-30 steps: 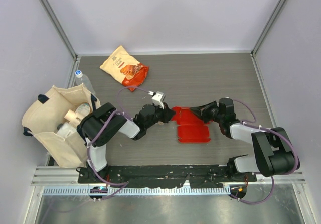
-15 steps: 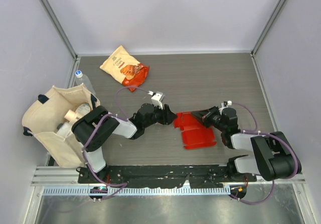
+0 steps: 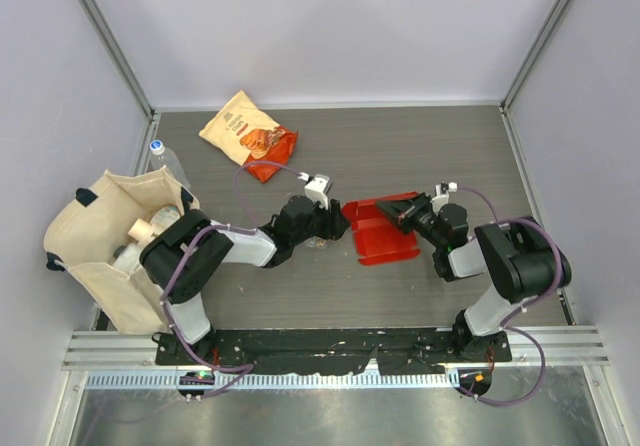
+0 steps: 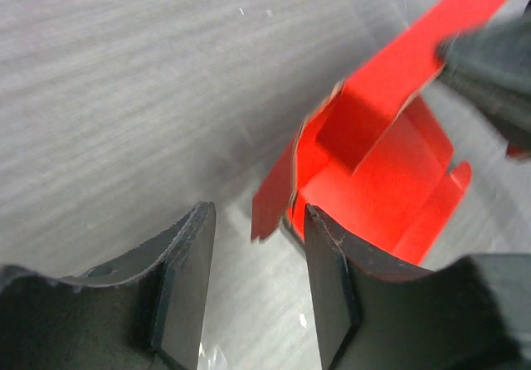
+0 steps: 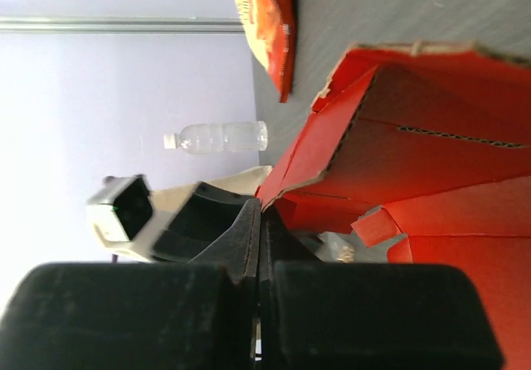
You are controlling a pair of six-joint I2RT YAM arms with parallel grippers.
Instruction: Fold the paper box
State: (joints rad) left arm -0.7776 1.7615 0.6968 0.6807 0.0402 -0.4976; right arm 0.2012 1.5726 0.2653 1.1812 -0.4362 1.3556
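Note:
The paper box is a bright red cardboard piece with flaps, near the table's middle and tilted up on its right side. My right gripper is shut on the box's raised edge; in the right wrist view the red panel runs into the closed fingertips of the right gripper. My left gripper stands open just left of the box. In the left wrist view the left gripper has nothing between its fingers, and a red flap hangs just ahead of the tips.
An orange-and-cream snack bag lies at the back left. A cream tote bag with items in it stands at the left edge, with a clear bottle behind it. Grey walls enclose three sides of the table.
My left gripper has opened and let go of the box's left flap. My right gripper has drawn the box toward the back and tilted it up, its arm folding inward.

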